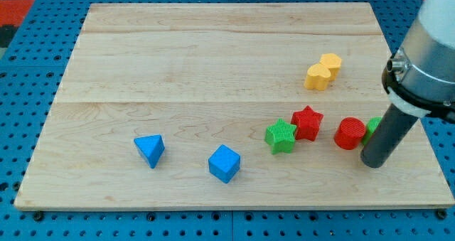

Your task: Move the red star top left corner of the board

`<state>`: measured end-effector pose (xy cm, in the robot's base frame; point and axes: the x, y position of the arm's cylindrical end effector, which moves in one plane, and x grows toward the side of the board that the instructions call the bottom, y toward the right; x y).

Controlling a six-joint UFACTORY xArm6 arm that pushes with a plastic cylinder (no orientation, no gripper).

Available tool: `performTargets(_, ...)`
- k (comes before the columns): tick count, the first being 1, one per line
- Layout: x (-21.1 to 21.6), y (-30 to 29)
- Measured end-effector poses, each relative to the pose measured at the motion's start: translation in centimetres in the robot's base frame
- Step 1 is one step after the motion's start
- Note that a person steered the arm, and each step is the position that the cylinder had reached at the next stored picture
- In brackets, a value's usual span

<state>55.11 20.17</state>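
Right of centre on the tabletop (213, 63), in its lower half, sits the red star (308, 122), touching the green star (281, 136) at its lower left. To its right, a little apart, stands a red cylinder (349, 134), and a green block (372, 128) (shape mostly hidden by the rod) shows just beyond that. My tip (372, 161) rests at the view's right, below and right of the red cylinder, well clear of the red star. It is a plain rod, so it holds nothing. Above the red star lies a yellow block (323, 72) of two joined lobes. Far off to the view's left lie a blue cube (225, 163) and a blue triangular block (150, 150).
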Motion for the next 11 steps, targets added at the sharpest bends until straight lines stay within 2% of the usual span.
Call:
performTargets(2,-4.8,-4.6)
performTargets(4,-8.6,-13.2)
performTargets(5,-5.7,-8.7)
performTargets(6,-5.7,-13.3)
performTargets(8,-9.7,-27.1)
performTargets(9,-14.9,-27.2)
performTargets(10,-16.2,-21.8)
performTargets(11,-19.8,-22.2)
